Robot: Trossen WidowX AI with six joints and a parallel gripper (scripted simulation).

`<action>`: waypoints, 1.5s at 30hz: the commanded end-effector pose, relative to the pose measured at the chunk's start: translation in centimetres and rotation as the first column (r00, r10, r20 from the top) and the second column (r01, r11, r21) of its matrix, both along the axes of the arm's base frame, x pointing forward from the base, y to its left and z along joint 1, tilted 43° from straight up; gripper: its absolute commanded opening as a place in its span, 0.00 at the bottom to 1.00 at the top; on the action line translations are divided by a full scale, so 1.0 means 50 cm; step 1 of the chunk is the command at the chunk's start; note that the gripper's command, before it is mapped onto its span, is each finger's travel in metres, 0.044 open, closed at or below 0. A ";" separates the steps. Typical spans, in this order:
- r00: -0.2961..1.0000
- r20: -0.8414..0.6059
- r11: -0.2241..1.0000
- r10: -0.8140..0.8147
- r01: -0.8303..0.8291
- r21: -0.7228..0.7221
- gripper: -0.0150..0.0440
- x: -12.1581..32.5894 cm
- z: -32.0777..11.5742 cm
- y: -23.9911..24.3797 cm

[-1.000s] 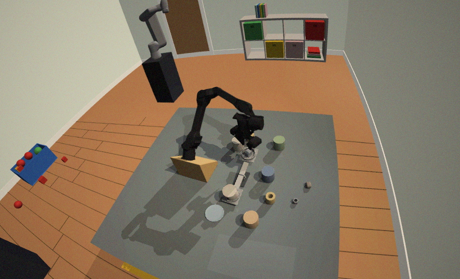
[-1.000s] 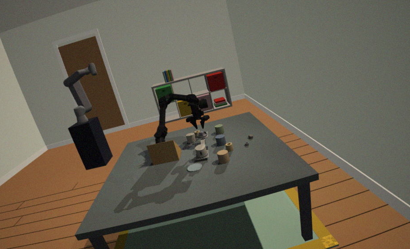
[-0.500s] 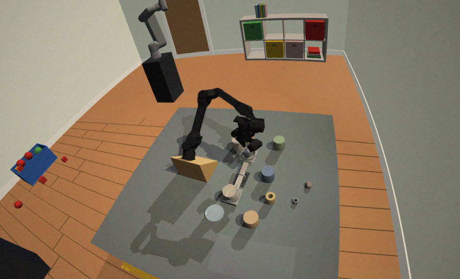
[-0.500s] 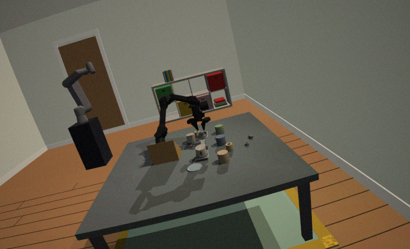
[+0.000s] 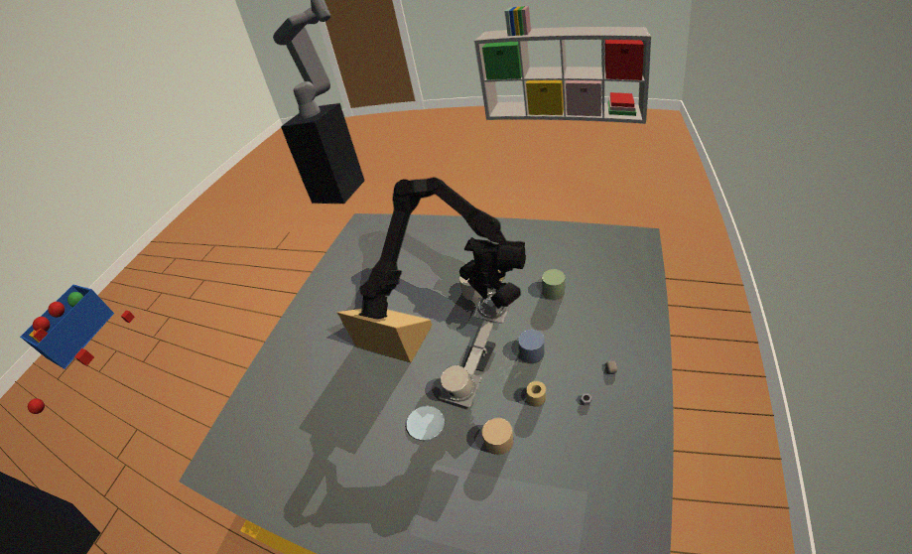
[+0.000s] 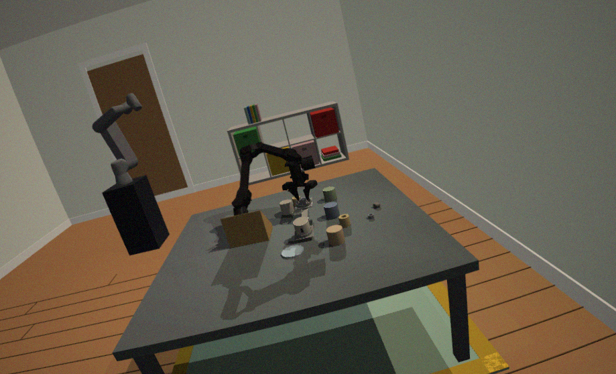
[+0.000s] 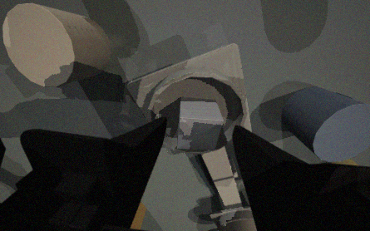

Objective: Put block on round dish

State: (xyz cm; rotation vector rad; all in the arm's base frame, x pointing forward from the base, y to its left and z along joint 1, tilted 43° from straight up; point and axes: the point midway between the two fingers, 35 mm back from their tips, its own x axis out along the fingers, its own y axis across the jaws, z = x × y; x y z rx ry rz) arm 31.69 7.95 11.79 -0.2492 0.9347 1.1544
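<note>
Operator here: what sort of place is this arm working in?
Probably a robotics lab or workroom: a second arm on a black pedestal, a storage shelf with coloured bins, and a large grey worktable.
</note>
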 end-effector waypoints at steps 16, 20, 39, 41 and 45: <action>1.000 -0.007 1.000 0.002 -0.002 0.006 0.43 -0.001 -0.016 0.017; 1.000 -0.008 1.000 0.000 0.000 0.004 0.25 0.000 -0.011 0.012; 1.000 -0.010 1.000 0.002 -0.002 0.001 0.25 -0.016 0.120 -0.110; 1.000 -0.010 1.000 0.002 -0.002 0.001 0.25 -0.017 0.121 -0.111; 1.000 -0.009 1.000 -0.001 0.001 -0.007 0.25 -0.004 0.096 -0.134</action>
